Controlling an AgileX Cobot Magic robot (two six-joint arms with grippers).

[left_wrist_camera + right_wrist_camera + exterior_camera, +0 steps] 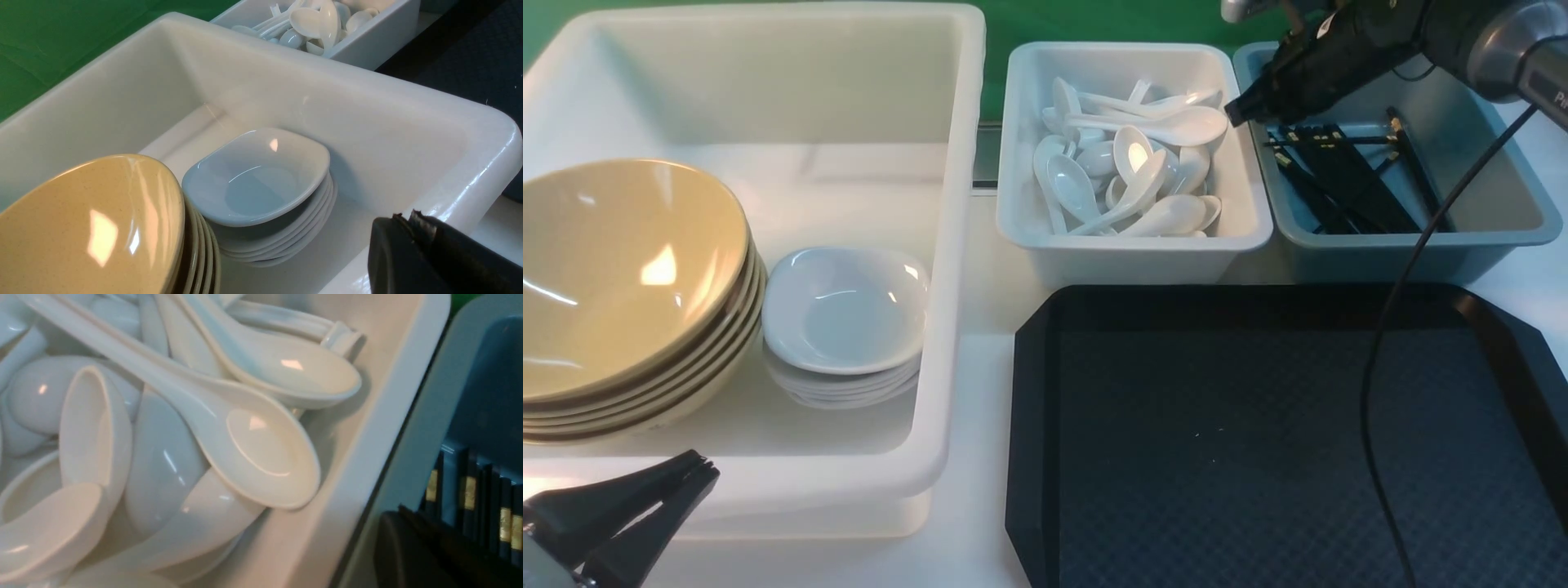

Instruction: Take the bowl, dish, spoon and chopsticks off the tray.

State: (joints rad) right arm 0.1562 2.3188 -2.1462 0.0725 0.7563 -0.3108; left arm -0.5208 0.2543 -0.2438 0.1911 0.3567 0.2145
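Hovering over the grey bin (1486, 220) at the desk's far right corner, the right claw (1235, 113) looks closed on something thin; the chopsticks (1347, 175) lie below, the tray (1258, 433) is bare, the left claw (698, 474) closed; only release and withdrawal seem left

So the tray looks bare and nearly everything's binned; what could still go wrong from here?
1. The right gripper sits low at the wall between the spoon bin and the grey-blue bin; a careless retreat might catch a rim.
2. The right arm's cable hangs across the tray and could snag it.
3. The bowls lean tilted beside the dishes; a nudge may shift them.
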